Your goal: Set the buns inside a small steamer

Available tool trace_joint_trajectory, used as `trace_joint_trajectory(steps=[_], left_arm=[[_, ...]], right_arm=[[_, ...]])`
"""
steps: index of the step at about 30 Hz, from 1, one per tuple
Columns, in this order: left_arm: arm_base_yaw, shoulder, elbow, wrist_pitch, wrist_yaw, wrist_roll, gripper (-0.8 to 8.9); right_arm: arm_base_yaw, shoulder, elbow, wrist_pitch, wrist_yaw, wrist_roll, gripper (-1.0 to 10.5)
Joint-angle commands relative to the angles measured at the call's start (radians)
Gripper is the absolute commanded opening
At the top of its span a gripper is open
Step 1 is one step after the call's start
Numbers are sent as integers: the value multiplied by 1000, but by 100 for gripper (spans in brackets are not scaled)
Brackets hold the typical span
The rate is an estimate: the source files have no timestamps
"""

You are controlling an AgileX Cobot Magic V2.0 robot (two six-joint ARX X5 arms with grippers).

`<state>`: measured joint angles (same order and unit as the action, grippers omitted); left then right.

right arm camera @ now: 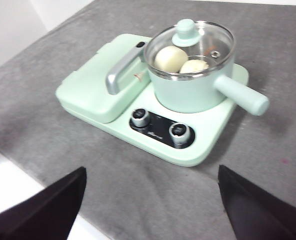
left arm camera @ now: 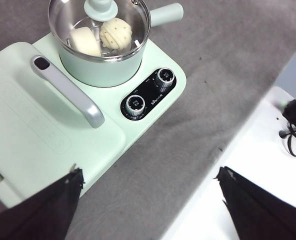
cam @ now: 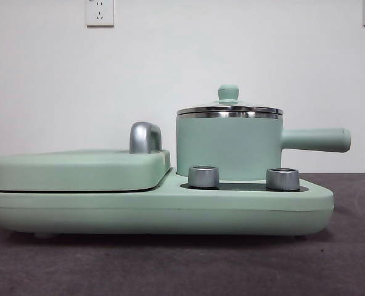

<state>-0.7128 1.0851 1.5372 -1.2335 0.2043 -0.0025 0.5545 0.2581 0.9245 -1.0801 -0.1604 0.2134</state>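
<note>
The small steamer is a mint-green pot with a long side handle. It stands on the right of a mint-green cooker base, with its glass lid on. Both buns lie inside under the lid: the smooth bun and the ridged bun with green dots sit side by side. They also show through the lid in the right wrist view. My left gripper is open and empty, high above the table in front of the cooker. My right gripper is open and empty, high and well back from the steamer. Neither shows in the front view.
A flat griddle cover with a chrome handle fills the base's left half. Two chrome knobs sit in front of the pot. The grey mat ends at a white surface holding black cables.
</note>
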Motion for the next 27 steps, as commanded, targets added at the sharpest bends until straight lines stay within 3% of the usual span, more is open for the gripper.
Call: trace_joint_trajectory(steps=[1,4,9,11,12,13,14,27], left_arm=[[-7,-127,-212,166,-3,-83,429],[-7,-280,-428,338,-3,-194,429],[-6,-451,-657,476,-19,-345,427],[-6,-488,-694,477,-61,-377,297],[-6,-500,-706,473,-77,-377,117],[-6,-509,-712,470,-90,-375,-8],[-6,-514,-714,470,-109,-376,27],[-7,-518,-714,483,-126,-377,7]], right_arm=[[6,1,4,18,-29,-22,420],[6,1,3,36,-53,-39,420],[6,1,3,59,-53,-39,420],[6,1,3,62,-53,-39,381],[6,1,3,61,-53,-39,232],[6,1,3,60,-53,-39,2],[6,1,3,60,-53,-43,24],[6,1,3,62,-50,-42,15]])
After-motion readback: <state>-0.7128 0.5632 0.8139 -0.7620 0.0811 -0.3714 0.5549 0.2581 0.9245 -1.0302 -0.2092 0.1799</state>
